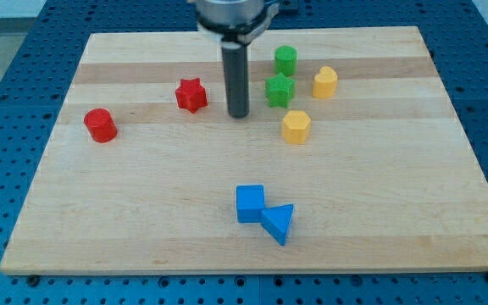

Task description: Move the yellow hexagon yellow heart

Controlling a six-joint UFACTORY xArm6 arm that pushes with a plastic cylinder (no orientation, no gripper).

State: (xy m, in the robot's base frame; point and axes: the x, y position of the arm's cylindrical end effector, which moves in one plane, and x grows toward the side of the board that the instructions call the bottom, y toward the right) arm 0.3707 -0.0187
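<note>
Tip [239, 114] between red star [191, 95] and green star [280, 89].
Rod bare, grasping nothing; yellow hexagon [296, 126] lies near, yellow heart [325, 82] beyond.

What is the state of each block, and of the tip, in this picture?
My tip: on the board, touching no block, between red star and green star.
Yellow hexagon: free.
Yellow heart: free.
Green star: free.
Green cylinder: free.
Red star: free.
Red cylinder: alone.
Blue cube: touching blue triangle.
</note>
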